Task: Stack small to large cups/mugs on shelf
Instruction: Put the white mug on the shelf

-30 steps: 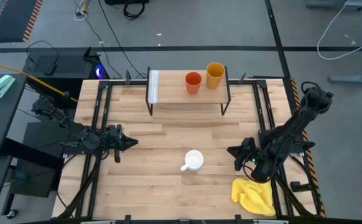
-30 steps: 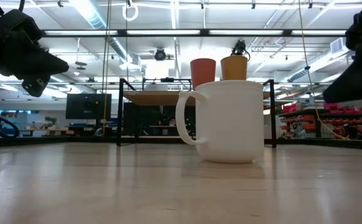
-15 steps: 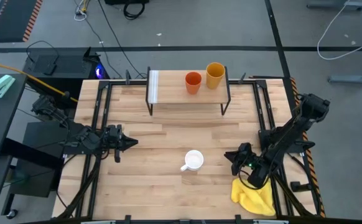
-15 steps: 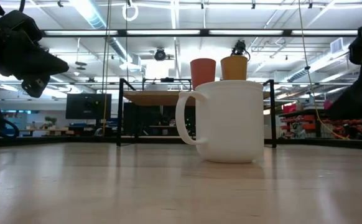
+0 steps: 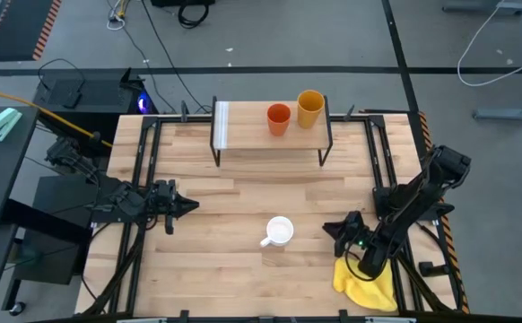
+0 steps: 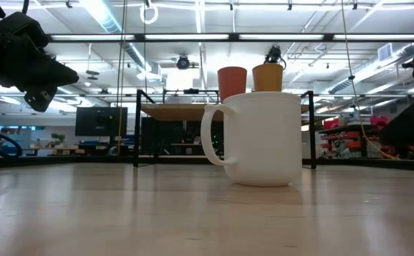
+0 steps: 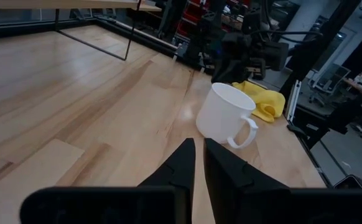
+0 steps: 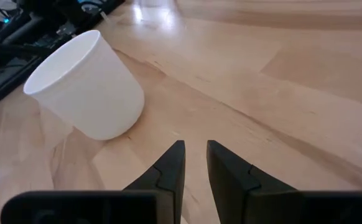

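The white mug [image 5: 280, 231] stands upright on its base mid-table, handle [image 5: 266, 240] toward the left and near side; it also shows in the low view [image 6: 260, 139] and both wrist views [image 7: 224, 115] [image 8: 84, 87]. The red-orange cup [image 5: 278, 118] and the taller yellow tumbler [image 5: 309, 108] stand side by side on the shelf [image 5: 252, 136] at the far edge. My right gripper [image 5: 330, 230] [image 8: 195, 149] hovers just right of the mug, its fingers a narrow gap apart. My left gripper [image 5: 192, 205] [image 7: 199, 146] waits shut, left of the mug.
A crumpled yellow cloth [image 5: 367, 285] lies at the near right corner, under my right arm. Black frame rails [image 5: 140, 170] run along the table's left and right sides. Bare wood lies between the mug and the shelf.
My right arm has swung toward the table's near edge and sunk lower, carrying its gripper a little nearer the mug's right side. The mug, the cups on the shelf and the left arm have kept still.
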You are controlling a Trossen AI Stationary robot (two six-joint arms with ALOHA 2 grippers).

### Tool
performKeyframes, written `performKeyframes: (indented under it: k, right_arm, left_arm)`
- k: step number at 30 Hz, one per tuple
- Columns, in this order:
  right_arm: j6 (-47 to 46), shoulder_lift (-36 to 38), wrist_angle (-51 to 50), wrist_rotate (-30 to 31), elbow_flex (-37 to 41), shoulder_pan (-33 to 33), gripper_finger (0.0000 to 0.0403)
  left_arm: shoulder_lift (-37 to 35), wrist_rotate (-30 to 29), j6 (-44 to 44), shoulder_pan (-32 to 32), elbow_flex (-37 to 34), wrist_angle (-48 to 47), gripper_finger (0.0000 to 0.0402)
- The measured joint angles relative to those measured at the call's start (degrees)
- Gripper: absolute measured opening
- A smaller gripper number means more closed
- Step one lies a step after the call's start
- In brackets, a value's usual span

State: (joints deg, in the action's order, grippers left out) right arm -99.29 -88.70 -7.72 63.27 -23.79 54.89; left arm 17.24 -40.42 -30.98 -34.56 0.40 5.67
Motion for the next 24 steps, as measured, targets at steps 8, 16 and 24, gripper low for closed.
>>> performKeyframes:
  k: [8,16,24]
  right_arm:
    - [-1.4,-2.7,2.8,0.4,0.0,0.0,0.0075]
    - [-1.2,-3.3,5.5,0.8,0.0,-2.8,0.0075]
    - [-1.2,-3.3,7.2,-0.8,0.0,-4.2,0.0075]
  left_arm:
    - [0.0,0.0,-0.6,0.0,0.0,0.0,0.0045]
    - [0.0,0.0,-1.0,0.0,0.0,-0.7,0.0044]
    - [0.0,0.0,-0.9,0.0,0.0,-1.0,0.0048]
